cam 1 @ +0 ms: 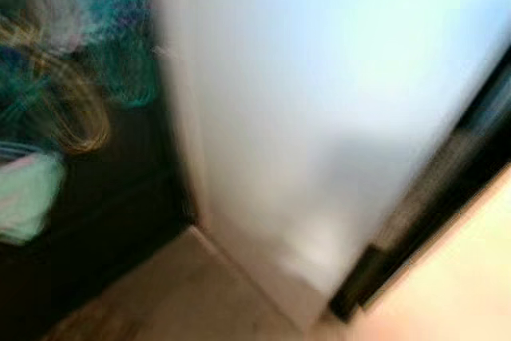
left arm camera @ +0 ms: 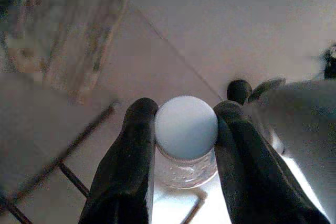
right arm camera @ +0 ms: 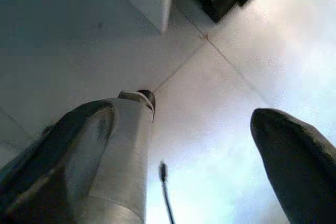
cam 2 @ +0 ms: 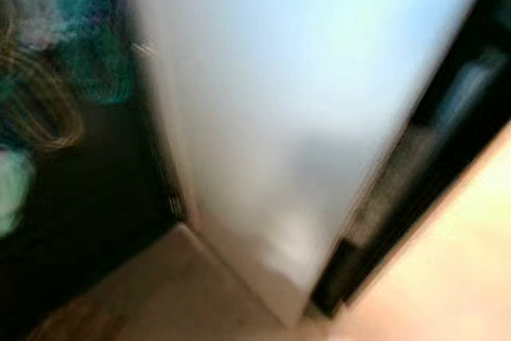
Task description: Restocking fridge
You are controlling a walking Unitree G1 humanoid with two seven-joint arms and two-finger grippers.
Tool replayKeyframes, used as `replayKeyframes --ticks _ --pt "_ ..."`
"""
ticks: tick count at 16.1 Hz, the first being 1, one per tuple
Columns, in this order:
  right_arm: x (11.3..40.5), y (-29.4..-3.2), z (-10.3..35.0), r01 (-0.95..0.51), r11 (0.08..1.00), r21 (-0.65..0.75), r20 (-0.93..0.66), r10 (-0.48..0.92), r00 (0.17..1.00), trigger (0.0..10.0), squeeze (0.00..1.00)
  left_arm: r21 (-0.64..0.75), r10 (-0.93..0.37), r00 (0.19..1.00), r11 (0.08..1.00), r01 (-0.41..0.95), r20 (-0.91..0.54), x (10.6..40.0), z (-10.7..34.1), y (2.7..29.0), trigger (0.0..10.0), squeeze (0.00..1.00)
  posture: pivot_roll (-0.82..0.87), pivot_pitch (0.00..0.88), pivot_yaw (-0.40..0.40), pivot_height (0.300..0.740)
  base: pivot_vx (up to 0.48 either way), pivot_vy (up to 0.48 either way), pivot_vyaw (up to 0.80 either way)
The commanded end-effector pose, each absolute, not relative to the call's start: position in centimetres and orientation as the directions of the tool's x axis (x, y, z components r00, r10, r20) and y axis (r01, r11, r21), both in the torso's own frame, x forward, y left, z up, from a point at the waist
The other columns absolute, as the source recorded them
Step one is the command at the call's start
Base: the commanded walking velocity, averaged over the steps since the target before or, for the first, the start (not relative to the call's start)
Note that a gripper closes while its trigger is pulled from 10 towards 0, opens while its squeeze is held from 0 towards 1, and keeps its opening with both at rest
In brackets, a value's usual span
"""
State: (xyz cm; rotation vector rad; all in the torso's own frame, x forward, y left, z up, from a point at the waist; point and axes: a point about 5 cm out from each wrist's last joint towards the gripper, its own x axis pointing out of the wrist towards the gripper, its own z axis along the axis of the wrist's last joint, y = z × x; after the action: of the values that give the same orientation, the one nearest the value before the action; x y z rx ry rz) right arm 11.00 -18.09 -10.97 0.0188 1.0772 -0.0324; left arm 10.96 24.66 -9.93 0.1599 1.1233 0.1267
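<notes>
Head views are badly blurred. A big white fridge side panel fills the middle, w/ a dark opening [cam 1: 112, 197] on its left holding smeared teal and yellow shapes, too blurred to name. Pale tiled floor [right arm camera: 220, 108] lies below. Left gripper [left arm camera: 185, 129] pinches a clear bottle [left arm camera: 186, 135] w/ a white cap between its fingers, above the floor. Right gripper [right arm camera: 184, 150] hangs spread wide, nothing between its fingers.

Clear ribbed plastic bottle [left arm camera: 185, 169], matt white cap [left arm camera: 186, 128].
</notes>
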Motion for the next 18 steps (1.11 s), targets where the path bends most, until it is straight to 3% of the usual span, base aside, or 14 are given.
replayKeyframes --ticks 1,18 --pt "8.1 -17.9 -11.8 0.048 0.999 -0.002 -0.929 -0.019 0.370 10.0 0.00 0.185 0.174 0.433 0.983 -0.017 -0.885 11.1 -9.9 24.5 10.0 0.00 -0.03 0.000 0.016 0.740 0.000 0.000 -0.80" --pt "6.0 -18.5 -12.0 0.069 0.997 -0.017 -0.938 -0.040 0.345 10.0 0.00 0.187 0.167 0.407 0.982 0.010 -0.898 9.3 -10.4 24.3 10.0 0.00 -0.01 0.000 0.012 0.740 0.000 0.000 -0.80"
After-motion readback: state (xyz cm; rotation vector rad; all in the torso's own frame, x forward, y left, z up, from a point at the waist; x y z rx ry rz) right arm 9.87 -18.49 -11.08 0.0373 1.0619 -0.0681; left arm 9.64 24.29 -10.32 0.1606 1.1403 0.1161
